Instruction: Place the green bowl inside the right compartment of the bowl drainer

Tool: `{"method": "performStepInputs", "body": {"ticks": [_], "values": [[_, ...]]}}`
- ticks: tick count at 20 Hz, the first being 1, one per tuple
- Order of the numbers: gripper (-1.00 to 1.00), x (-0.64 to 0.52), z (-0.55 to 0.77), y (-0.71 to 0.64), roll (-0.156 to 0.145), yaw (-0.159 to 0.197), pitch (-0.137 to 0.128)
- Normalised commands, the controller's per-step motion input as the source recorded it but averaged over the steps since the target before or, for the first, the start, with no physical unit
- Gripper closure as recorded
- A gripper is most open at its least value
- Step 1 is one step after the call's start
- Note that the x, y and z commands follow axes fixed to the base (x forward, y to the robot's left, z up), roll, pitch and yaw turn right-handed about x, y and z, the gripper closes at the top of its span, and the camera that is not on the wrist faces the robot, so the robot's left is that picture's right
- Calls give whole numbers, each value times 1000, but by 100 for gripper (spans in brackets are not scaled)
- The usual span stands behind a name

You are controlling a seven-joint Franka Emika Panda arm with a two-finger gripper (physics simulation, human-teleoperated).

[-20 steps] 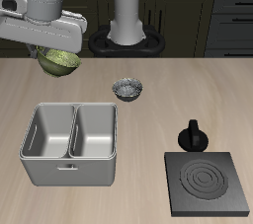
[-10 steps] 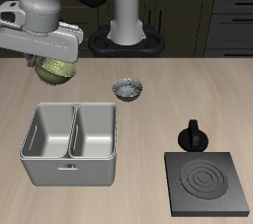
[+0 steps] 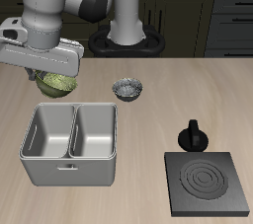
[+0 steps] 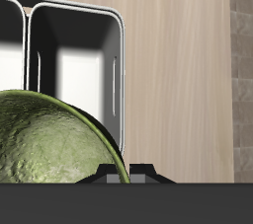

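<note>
My gripper [image 3: 51,70] is shut on the rim of the olive-green bowl [image 3: 57,83], which hangs tilted above the table just behind the bowl drainer [image 3: 69,169]. The lower left of the wrist view is taken up by the green bowl [image 4: 49,139], with the drainer's rim [image 4: 121,50] just beyond it. The drainer's two grey wells are both empty. The right compartment [image 3: 47,134], the well farther from the stove plate, lies closest to the bowl. In the wrist view, the right compartment [image 4: 84,70] shows a bare floor.
A small grey-silver bowl [image 3: 127,90] sits behind the drainer's other well. A black square stove plate [image 3: 206,182] lies near the front edge, with a black moka pot [image 3: 193,135] just behind it. The robot's base [image 3: 126,36] stands at the back.
The gripper has carried the green bowl downward and closer to the drainer. The drainer, the grey bowl and the stove plate have not moved.
</note>
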Motion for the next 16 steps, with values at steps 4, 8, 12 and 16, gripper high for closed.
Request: {"method": "performStepInputs", "body": {"ticks": [4,8,12,16], "values": [[100,89,-399,7,-6,11,47],[100,54,-293,-3,-14,20,36],[100,29,-100,-9,-20,9,22],[-100,-59,-55,-30,-48,56,-9]]}}
